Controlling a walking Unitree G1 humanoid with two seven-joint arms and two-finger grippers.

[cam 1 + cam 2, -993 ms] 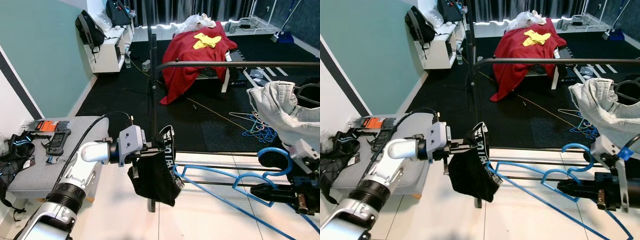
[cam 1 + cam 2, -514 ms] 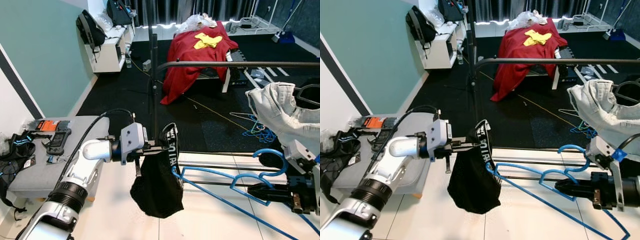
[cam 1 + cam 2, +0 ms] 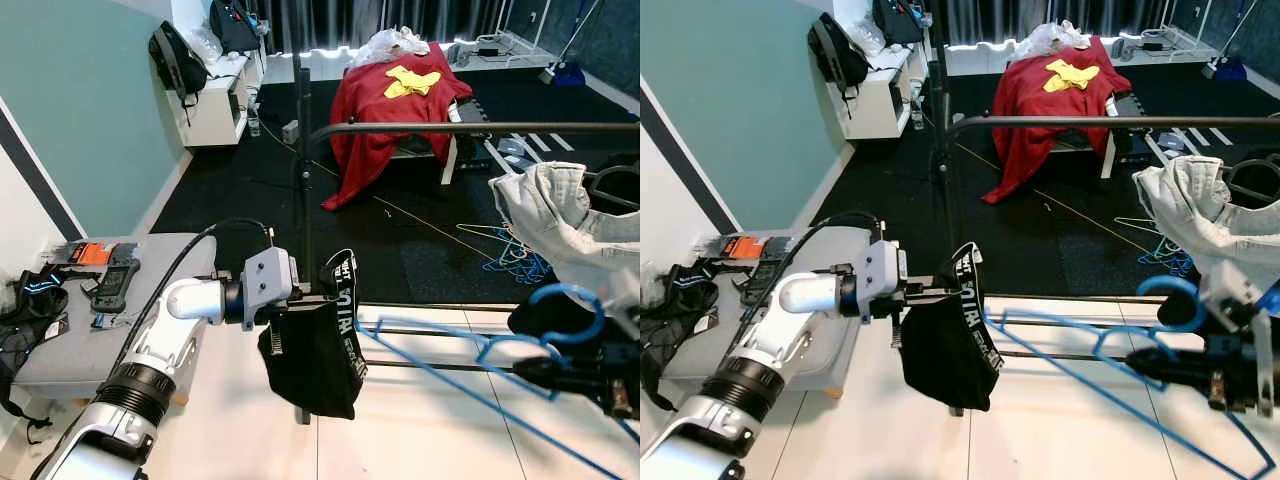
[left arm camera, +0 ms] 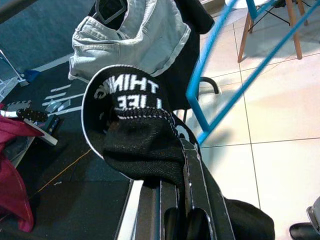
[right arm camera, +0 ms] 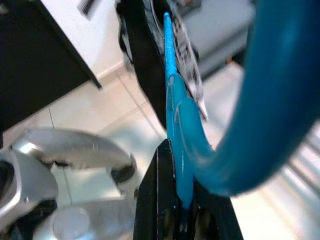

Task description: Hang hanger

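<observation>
A blue hanger (image 3: 1060, 322) lies slanted low over the tiled floor. My right gripper (image 3: 1140, 365) is shut on its neck just below the hook (image 3: 567, 288). In the right wrist view the hanger (image 5: 280, 100) runs out from between the gripper's black fingers (image 5: 157, 200). The hanger's far end reaches the black shorts (image 3: 315, 355), whose waistband (image 3: 345, 290) has white lettering. My left gripper (image 3: 312, 297) is shut on the shorts and holds them up beside the rack's upright post (image 3: 303, 180). The black rack rail (image 3: 470, 128) crosses above.
Pale denim clothing (image 3: 560, 220) hangs on the rail at the right. A grey bench (image 3: 150, 260) with a remote stands at the left. Loose hangers (image 3: 510, 250) lie on the dark floor beyond the rack's base bars (image 3: 420, 308). A red-covered bed (image 3: 385, 110) stands further back.
My right gripper has carried the hanger a little up and to the right. The black shorts have swung under the left gripper, which stays in place.
</observation>
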